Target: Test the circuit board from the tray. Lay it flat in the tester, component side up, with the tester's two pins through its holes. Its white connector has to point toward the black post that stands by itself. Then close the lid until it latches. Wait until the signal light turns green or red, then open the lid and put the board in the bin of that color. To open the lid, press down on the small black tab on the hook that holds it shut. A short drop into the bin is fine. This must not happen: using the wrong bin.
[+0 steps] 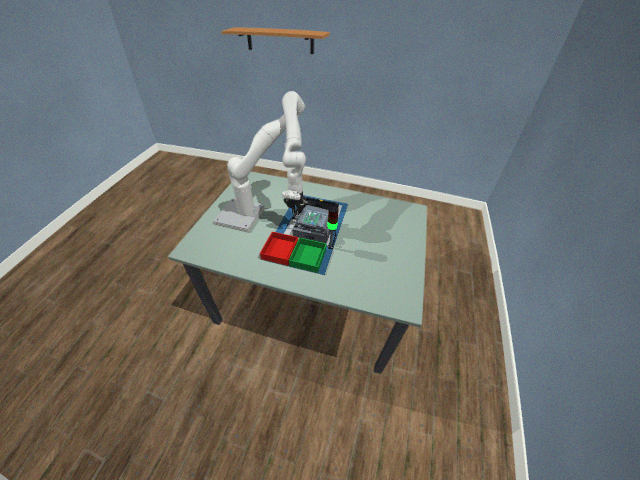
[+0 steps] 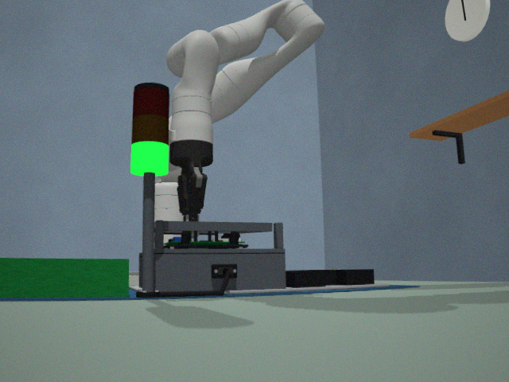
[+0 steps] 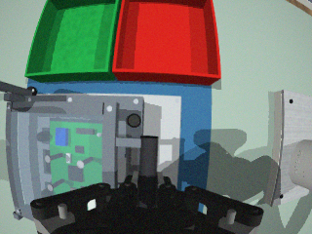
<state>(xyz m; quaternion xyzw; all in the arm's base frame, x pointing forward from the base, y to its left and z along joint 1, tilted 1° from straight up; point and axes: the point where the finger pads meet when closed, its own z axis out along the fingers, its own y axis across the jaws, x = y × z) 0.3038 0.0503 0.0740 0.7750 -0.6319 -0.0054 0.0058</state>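
The grey tester [image 1: 310, 223] [image 2: 250, 269] has its clear lid [image 2: 213, 226] [image 3: 29, 146] lying flat and closed. The green circuit board [image 2: 205, 244] [image 3: 75, 156] lies flat under the lid, component side up. The signal light [image 1: 332, 225] [image 2: 149, 157] glows green. My gripper [image 1: 294, 206] [image 2: 192, 216] [image 3: 147, 180] points straight down at the tester's edge on the arm's side, its tips at lid height. The fingers stand pressed together with nothing between them. In the wrist view they hang over the latch parts beside a round black post [image 3: 134, 120].
The red bin [image 1: 279, 246] [image 3: 168, 39] and the green bin [image 1: 308, 254] [image 2: 61, 277] [image 3: 73, 41] stand side by side on the blue mat [image 3: 195, 141] in front of the tester. A low black tray [image 2: 328, 277] lies behind the tester. The arm's base plate [image 3: 288, 146] is to the side.
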